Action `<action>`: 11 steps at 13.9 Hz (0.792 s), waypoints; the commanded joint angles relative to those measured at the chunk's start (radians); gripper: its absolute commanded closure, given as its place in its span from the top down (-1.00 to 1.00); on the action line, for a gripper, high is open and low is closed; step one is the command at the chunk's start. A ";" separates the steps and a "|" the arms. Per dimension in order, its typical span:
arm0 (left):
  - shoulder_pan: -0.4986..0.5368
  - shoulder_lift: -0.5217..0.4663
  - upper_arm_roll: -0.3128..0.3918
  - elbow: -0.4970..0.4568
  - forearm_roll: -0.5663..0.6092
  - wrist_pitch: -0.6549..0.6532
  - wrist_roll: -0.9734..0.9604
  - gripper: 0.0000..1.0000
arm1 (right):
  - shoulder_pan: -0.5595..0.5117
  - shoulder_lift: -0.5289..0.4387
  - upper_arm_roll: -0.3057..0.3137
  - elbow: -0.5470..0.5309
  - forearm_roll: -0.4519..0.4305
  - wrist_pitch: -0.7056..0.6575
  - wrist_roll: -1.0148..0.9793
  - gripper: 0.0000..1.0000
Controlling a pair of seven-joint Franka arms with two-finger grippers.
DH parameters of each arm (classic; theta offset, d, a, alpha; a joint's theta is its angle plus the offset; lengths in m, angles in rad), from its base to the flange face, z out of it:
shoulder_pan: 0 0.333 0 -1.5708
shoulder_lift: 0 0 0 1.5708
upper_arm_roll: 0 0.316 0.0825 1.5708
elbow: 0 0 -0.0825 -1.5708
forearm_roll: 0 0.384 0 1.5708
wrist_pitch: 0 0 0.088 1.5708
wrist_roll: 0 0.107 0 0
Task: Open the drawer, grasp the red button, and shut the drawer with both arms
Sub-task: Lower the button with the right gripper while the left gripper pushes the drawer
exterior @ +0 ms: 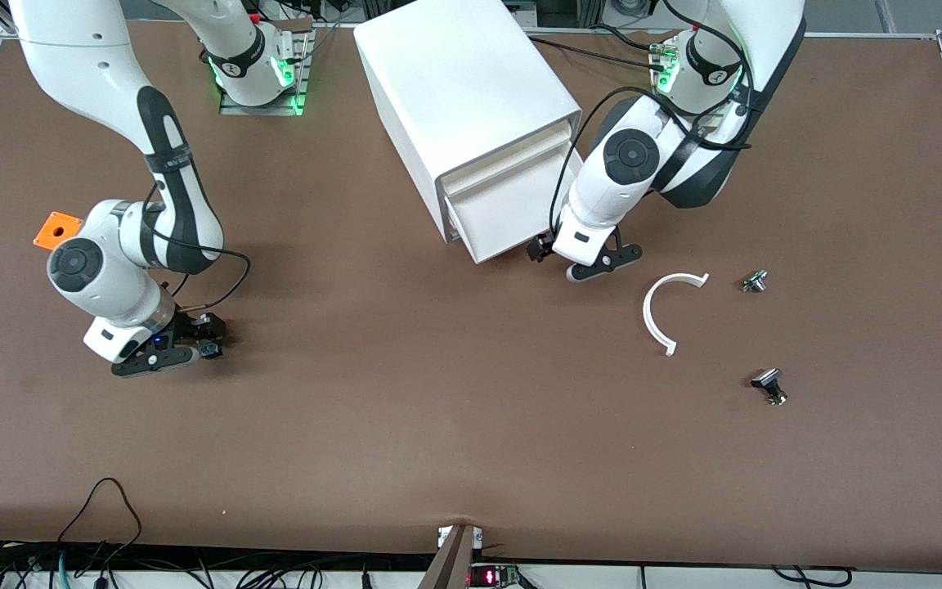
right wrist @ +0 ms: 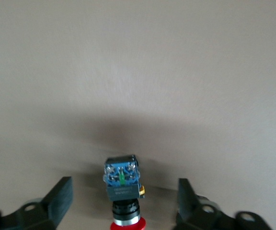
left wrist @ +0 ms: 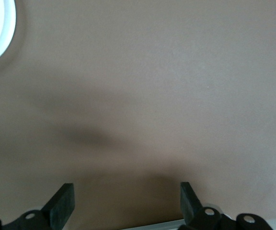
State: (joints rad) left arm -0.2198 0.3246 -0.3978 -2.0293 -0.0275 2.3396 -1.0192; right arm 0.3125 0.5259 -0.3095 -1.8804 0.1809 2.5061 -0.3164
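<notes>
Nearest the front camera, toward the left arm's end of the brown table (exterior: pixel 455 425), lie a small black-capped switch part (exterior: pixel 769 385), a white plastic half-ring (exterior: pixel 666 307) and, a little farther, a small metal-and-green part (exterior: pixel 754 281).

Toward the right arm's end, the right gripper (exterior: pixel 193 348) is above the table with its fingers spread wide. Below them, touching neither, lies the small push button with red mushroom cap, black collar and blue block base (right wrist: pixel 123 184), on its side on the tabletop.

Farther off, the left gripper (exterior: pixel 577 262) hangs open and empty just in front of the flat white plastic drawer (exterior: pixel 504 209), the lowest of 3 in the large white boxy cabinet (exterior: pixel 459 90); it stands pulled out.

An orange square block with a hole (exterior: pixel 57 230) lies beside the right arm.
</notes>
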 commanded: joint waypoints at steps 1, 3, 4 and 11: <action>-0.004 -0.036 -0.022 -0.046 0.001 0.015 -0.085 0.93 | -0.007 -0.078 0.009 0.013 0.025 -0.079 0.054 1.00; -0.006 -0.035 -0.047 -0.057 0.000 0.007 -0.093 0.93 | -0.003 -0.119 0.010 0.020 0.023 -0.110 0.100 1.00; -0.006 -0.035 -0.056 -0.055 0.000 -0.018 -0.091 0.93 | -0.003 -0.138 0.009 0.023 0.023 -0.143 0.108 1.00; 0.005 -0.036 -0.142 -0.040 -0.075 -0.175 -0.079 0.95 | -0.004 -0.162 -0.003 0.265 -0.004 -0.528 0.135 1.00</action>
State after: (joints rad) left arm -0.2223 0.3156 -0.5144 -2.0586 -0.0500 2.2148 -1.1059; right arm 0.3149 0.3589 -0.3101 -1.6796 0.1878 2.0659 -0.1957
